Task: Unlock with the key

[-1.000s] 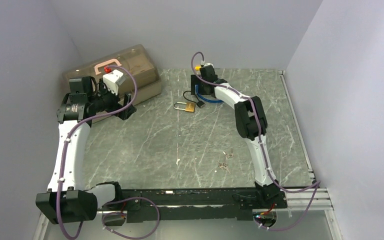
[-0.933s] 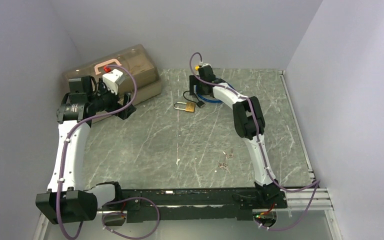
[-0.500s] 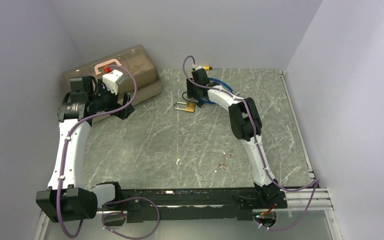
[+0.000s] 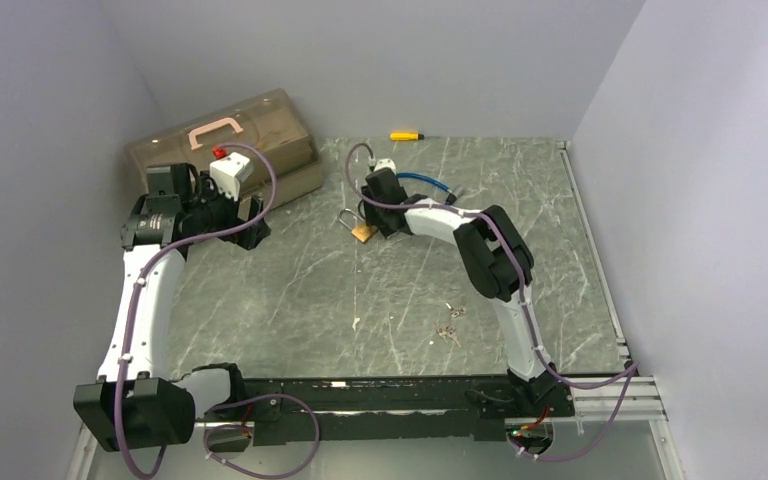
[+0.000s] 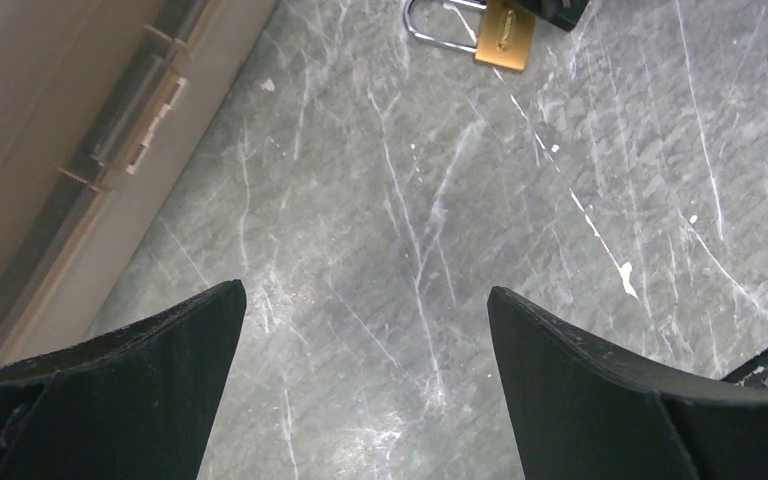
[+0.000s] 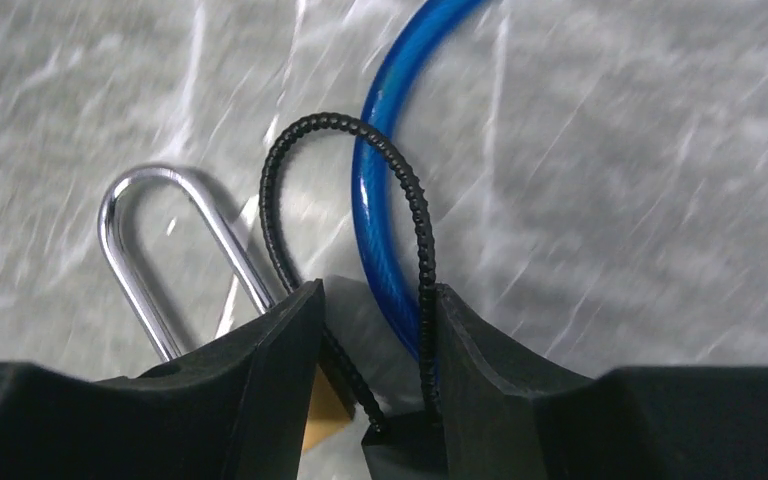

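- Two-finger left gripper (image 5: 365, 290) spread wide above scuffed tabletop (image 5: 410, 220).
- Narrowed right gripper (image 6: 375, 290) straddles ribbed black loop (image 6: 340, 122); grip unclear.
- Brass padlock (image 5: 505, 35), chrome shackle, beside one finger; engraving unreadable.
- Small keys (image 4: 450, 325) lie well apart.

- The top external camera hangs high behind the 2 arm bases (image 4: 390, 410), tilted down and forward, holding the whole table (image 4: 380, 300); the bases sit at 6 o'clock.
- The left wrist camera looks down past the left gripper (image 5: 365, 290) from well above the tabletop, with the padlock (image 5: 505, 35) at 12 o'clock and the box (image 5: 20, 120) at 10 o'clock.
- The right wrist camera faces down past the right gripper (image 6: 378, 288), very near: the padlock's shackle at 9 o'clock, a blue cable (image 6: 380, 180) at 12 o'clock.
- All 3 views share the padlock.
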